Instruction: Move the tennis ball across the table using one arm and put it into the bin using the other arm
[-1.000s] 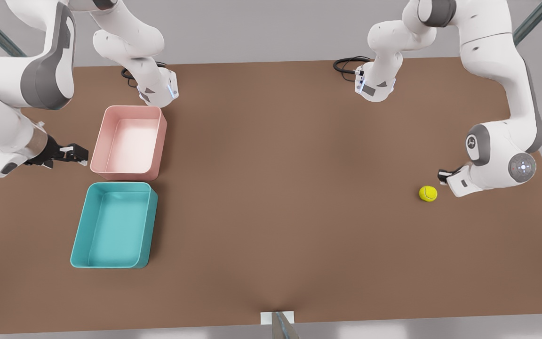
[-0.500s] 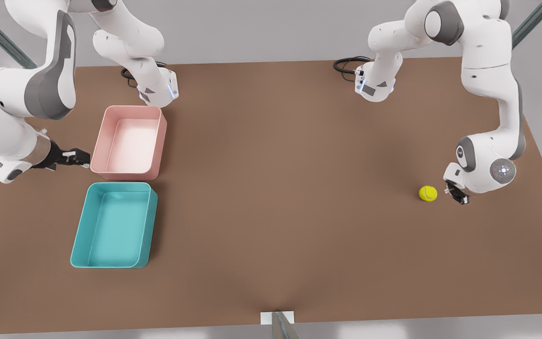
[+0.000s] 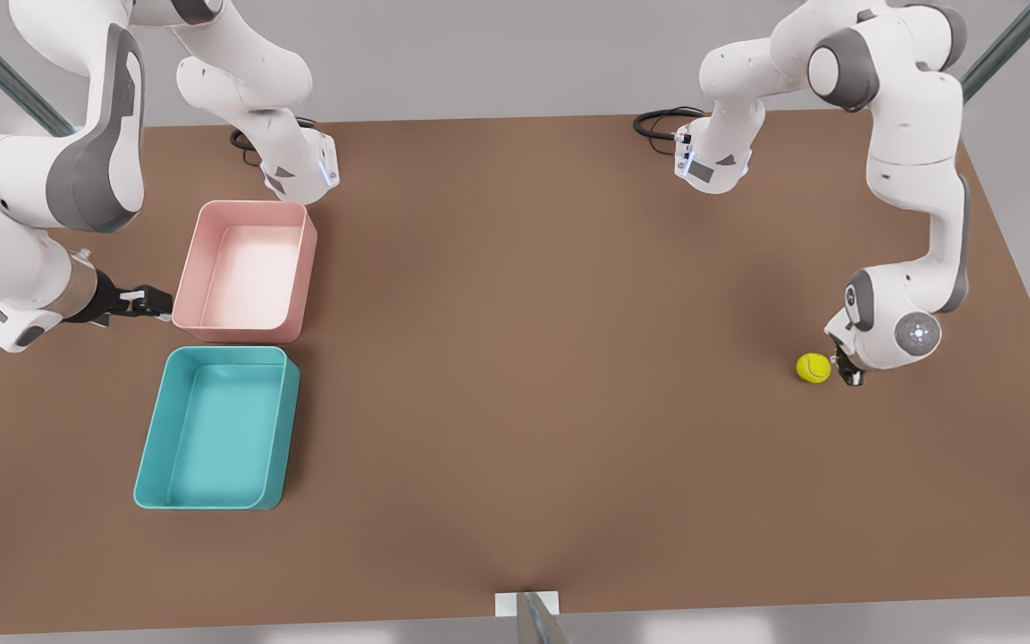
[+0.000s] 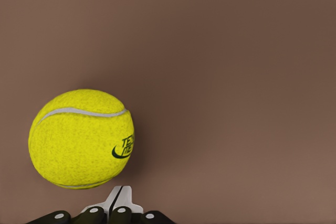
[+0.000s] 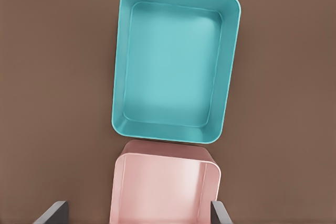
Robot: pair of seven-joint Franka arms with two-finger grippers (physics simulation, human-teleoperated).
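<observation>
The yellow-green tennis ball rests on the brown table near the front view's right edge. My left gripper is low beside it on the side away from the bins. In the left wrist view the ball sits just ahead of that gripper, whose fingers are shut together and hold nothing. The teal bin stands at the front view's left. My right gripper hovers beside the pink tub, open; the right wrist view shows the teal bin beyond its spread fingers.
A pink tub stands directly behind the teal bin, their ends almost touching; the right wrist view shows the pink tub too. Both arm bases and black cables sit at the table's far edge. Broad bare tabletop separates the ball from the bins.
The left arm has swung its wrist down and in, bringing its gripper close beside the ball. The right gripper has edged slightly toward the pink tub. The ball has not moved.
</observation>
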